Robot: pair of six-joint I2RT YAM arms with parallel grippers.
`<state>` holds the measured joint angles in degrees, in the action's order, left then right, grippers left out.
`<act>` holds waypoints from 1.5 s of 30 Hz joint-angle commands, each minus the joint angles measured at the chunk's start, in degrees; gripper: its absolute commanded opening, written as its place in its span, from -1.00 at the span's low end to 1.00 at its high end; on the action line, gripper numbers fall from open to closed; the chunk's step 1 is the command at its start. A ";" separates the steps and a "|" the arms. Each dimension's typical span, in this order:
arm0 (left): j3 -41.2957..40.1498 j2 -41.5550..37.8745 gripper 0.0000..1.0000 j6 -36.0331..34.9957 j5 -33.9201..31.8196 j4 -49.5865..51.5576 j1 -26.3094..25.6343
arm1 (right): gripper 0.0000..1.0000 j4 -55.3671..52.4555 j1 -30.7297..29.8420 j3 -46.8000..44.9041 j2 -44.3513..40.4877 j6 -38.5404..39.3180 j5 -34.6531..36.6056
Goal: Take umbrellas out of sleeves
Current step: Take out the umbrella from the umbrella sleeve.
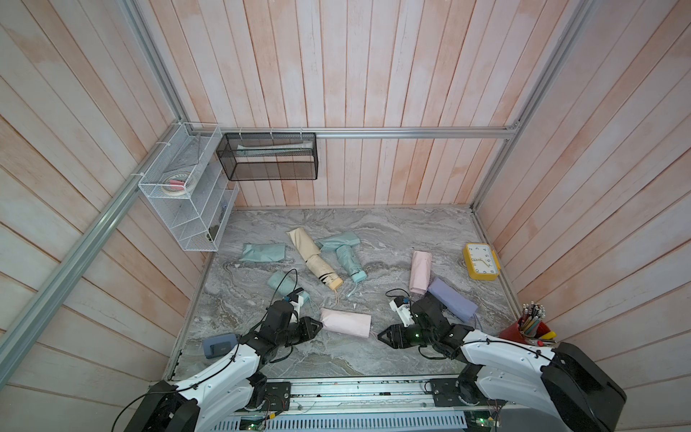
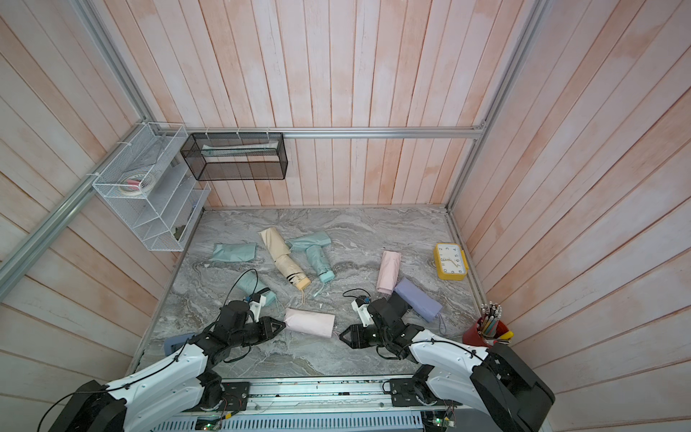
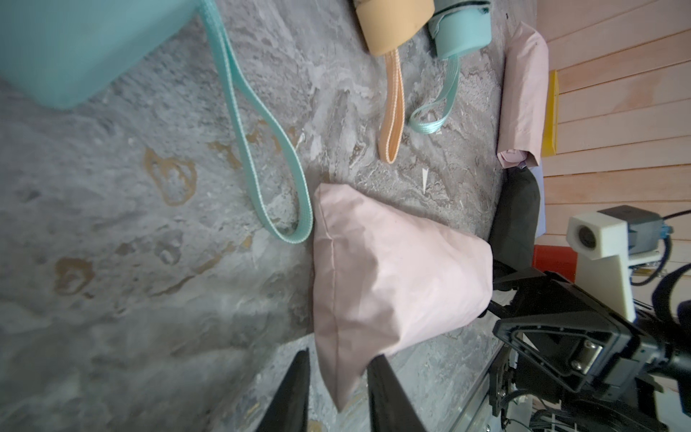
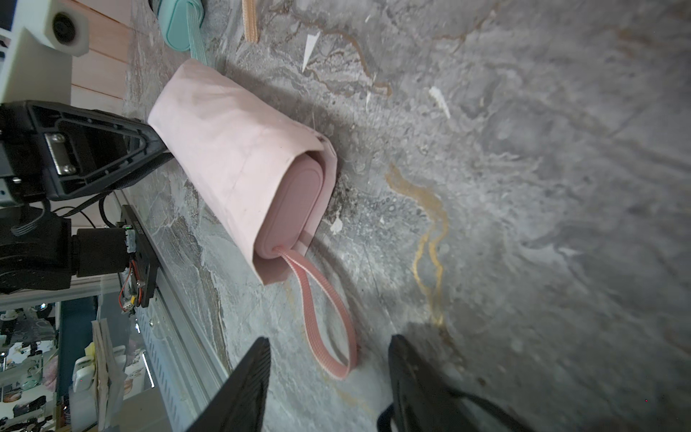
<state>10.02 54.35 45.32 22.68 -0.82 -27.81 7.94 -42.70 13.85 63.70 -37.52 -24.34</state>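
The pink sleeve (image 3: 392, 269) is matt cloth, smooth with creases. At its open end, the handle (image 4: 295, 202) is smooth plastic and the wrist cord (image 4: 291, 258) ribbed webbing. Under the sleeve, the table (image 1: 336, 359) looks like veined stone.

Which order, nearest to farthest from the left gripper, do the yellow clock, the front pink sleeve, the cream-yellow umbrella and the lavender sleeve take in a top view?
From the left gripper, in a top view:
1. front pink sleeve: right at the fingertips.
2. cream-yellow umbrella: farther back, mid-table.
3. lavender sleeve: on the right side.
4. yellow clock: far right edge.
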 commanded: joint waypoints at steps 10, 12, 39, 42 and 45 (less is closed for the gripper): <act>0.18 -1.56 -1.00 -2.41 0.80 -1.45 -0.22 | 0.05 -2.43 -2.69 3.10 1.91 0.05 4.93; 0.20 -2.88 -1.00 -2.60 0.61 -0.46 -0.22 | 0.04 -6.66 -2.91 5.58 1.35 0.74 5.83; 2.55 -5.53 -1.00 -2.17 -6.68 9.08 0.14 | 0.05 -16.22 -5.73 17.44 13.95 13.57 10.69; 2.55 -3.04 -1.00 -1.99 -6.53 6.57 0.39 | 0.05 -15.18 -6.77 18.02 15.10 14.39 9.46; 2.96 -0.62 -1.00 -2.06 -5.83 4.72 0.56 | 0.05 -14.11 -8.94 18.64 16.06 14.32 8.53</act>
<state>11.44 52.21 43.11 17.91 6.37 -27.64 -5.91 -49.91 31.16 78.70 -24.80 -14.50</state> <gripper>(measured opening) 0.044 0.523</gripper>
